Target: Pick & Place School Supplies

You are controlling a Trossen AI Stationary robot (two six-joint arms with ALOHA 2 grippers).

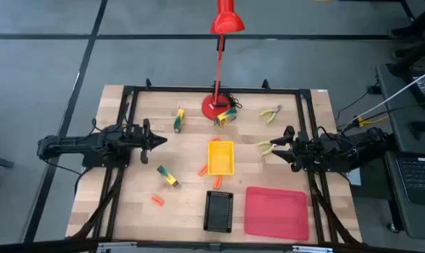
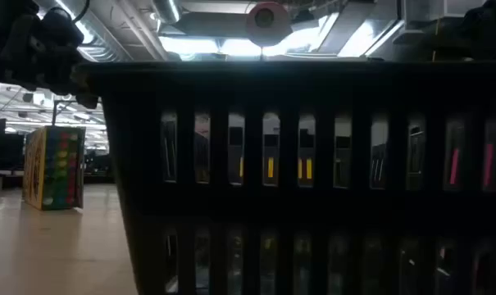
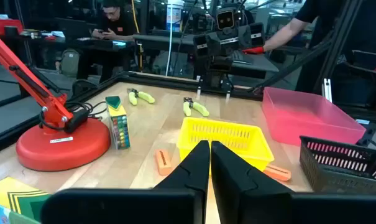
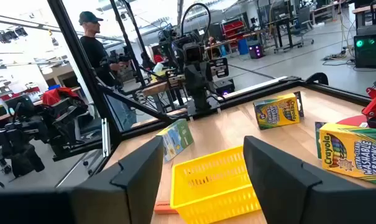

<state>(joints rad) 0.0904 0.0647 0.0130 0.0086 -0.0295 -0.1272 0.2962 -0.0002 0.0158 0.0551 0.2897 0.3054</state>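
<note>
We see the left gripper point(image 1: 161, 140) hovering over the left side of the pale wooden table point(image 1: 184, 204), its two dark fingers point(image 3: 194, 168) pressed together with nothing between them. The right gripper point(image 1: 274, 149) waits over the right side, its fingers point(image 4: 138, 171) spread wide and empty; a pair of small pliers with yellow-green handles point(image 1: 265, 146) lies just at its tip.

Between the two grippers sits the yellow slotted plastic tray point(image 1: 220, 157), with a short orange stick point(image 1: 202, 170) beside its near left corner and another orange stick point(image 1: 217, 183) just below it. A third orange stick point(image 1: 157, 200) lies well apart, toward the near left of the table. A little yellow-green printed box point(image 1: 168, 176) rests near the left gripper, a second printed box point(image 1: 178, 120) lies farther back, and a third printed box point(image 1: 225, 117) sits touching the round base of the red desk lamp point(image 1: 219, 70). A second pair of yellow-green pliers point(image 1: 270, 113) lies at the far right.

Along the near edge stand the black slotted basket point(image 1: 218, 210) and the flat red tray point(image 1: 277, 211), side by side. In the low view the black basket fills nearly everything. Beyond the table, a seated person point(image 3: 113, 22) shows in the left wrist view and a standing person in a cap point(image 4: 94, 43) in the right wrist view.
</note>
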